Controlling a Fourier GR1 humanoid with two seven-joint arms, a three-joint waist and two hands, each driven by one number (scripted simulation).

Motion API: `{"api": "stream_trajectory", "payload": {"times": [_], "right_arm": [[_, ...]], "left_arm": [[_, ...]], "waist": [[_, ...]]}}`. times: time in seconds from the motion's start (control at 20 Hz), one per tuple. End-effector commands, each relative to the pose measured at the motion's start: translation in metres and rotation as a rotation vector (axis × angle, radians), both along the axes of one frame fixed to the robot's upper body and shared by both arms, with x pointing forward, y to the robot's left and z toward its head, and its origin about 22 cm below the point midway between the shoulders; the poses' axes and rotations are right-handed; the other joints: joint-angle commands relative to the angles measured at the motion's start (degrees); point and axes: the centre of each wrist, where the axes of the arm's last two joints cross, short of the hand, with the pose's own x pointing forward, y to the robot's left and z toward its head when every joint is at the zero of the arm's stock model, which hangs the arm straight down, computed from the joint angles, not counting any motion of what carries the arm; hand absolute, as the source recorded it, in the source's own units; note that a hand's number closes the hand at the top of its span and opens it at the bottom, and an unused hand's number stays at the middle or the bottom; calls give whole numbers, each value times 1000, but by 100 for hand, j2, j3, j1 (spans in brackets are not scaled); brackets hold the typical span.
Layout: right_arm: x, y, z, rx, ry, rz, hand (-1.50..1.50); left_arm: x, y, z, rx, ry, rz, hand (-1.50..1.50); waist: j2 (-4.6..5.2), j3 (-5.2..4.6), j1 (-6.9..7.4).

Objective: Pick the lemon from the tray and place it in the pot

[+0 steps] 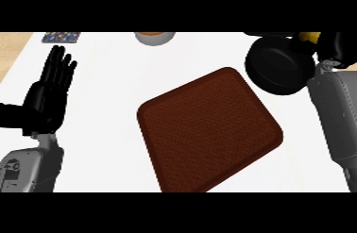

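Right hand [339, 47] curled round lemon [309, 37], over pot [279, 67]

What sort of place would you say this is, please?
Probably a kitchen counter: a black pot and a brown tray sit on a white worktop, with a cup-like vessel at the far edge.

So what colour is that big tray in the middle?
The tray is dark reddish-brown, finely textured; head view.
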Motion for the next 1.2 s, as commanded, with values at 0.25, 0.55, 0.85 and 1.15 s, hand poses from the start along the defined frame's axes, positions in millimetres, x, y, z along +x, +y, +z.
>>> {"api": "stream_trajectory", "payload": {"times": [0.25,0.55,0.85,1.15], "right_arm": [[19,-49,-38,28,95,-29,150],[19,-61,-56,330,191,1,-150],[19,-73,-69,316,209,157,-150],[28,-56,-51,411,-59,245,-150]], "left_arm": [[11,9,17,-6,-21,-14,0],[6,-1,14,10,-10,-24,0],[9,-3,-1,-8,1,-20,0],[11,0,0,-3,-11,-22,0]], "waist": [[31,2,91],[48,12,136],[76,9,177],[41,7,117]]}}
